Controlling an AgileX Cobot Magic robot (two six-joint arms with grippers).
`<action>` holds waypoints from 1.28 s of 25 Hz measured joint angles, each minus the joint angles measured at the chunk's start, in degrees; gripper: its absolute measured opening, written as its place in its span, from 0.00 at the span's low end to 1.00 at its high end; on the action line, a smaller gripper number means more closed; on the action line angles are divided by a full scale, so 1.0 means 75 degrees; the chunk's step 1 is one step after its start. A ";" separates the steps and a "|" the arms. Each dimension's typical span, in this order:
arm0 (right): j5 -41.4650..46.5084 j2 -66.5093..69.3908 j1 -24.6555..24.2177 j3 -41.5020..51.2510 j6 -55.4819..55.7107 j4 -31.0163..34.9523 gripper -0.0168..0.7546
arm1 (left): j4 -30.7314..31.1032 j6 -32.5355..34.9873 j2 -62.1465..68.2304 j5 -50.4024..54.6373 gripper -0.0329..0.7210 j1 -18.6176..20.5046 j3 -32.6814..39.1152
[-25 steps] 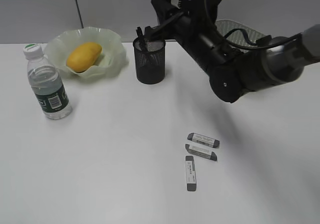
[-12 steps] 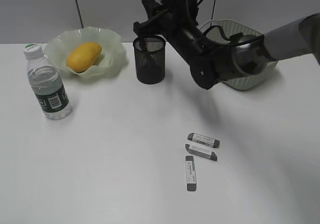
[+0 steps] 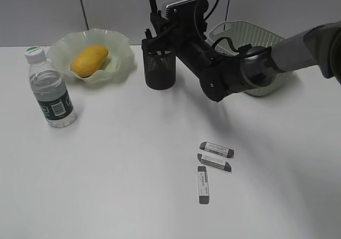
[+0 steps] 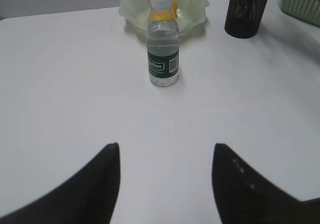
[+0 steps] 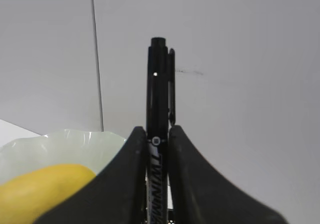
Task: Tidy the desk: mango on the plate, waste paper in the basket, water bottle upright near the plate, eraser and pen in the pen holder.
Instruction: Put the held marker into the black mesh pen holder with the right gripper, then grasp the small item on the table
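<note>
My right gripper (image 5: 157,129) is shut on a black pen (image 5: 156,84), which stands upright. In the exterior view the right gripper (image 3: 152,34) holds the pen (image 3: 151,0) just over the left rim of the black mesh pen holder (image 3: 160,68). The mango (image 3: 89,59) lies on the wavy green plate (image 3: 121,63). The water bottle (image 3: 50,89) stands upright left of the plate. Three grey erasers (image 3: 216,149) lie on the desk (image 3: 122,164). My left gripper (image 4: 166,146) is open above bare desk, facing the bottle (image 4: 163,49). The waste paper is out of view.
The pale green basket (image 3: 250,33) stands at the back right, partly behind the right arm. In the left wrist view the pen holder (image 4: 243,19) and basket (image 4: 302,1) sit at the top right, with the plate (image 4: 195,9) behind the bottle.
The right arm has come down and a little to the left, uncovering more of the basket. The pen now stands upright over the pen holder's left rim. The left gripper has not moved.
</note>
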 joint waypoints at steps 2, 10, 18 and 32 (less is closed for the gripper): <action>0.0027 -0.0001 0.0000 0.0000 0.0000 0.0000 0.28 | 0.0000 0.0000 0.0000 0.0000 0.63 0.0000 0.0000; -0.0120 -0.0001 0.0000 0.0000 0.0032 0.0000 0.47 | 0.0000 0.0000 0.0000 0.0000 0.63 0.0000 0.0000; 0.0799 -0.0792 0.0006 0.0000 0.0847 -0.0745 0.48 | 0.0000 0.0000 0.0000 0.0000 0.63 0.0000 0.0000; 1.0569 -0.4210 0.0014 -0.0009 0.1653 -0.0813 0.48 | 0.0000 0.0000 0.0000 0.0000 0.63 0.0000 0.0000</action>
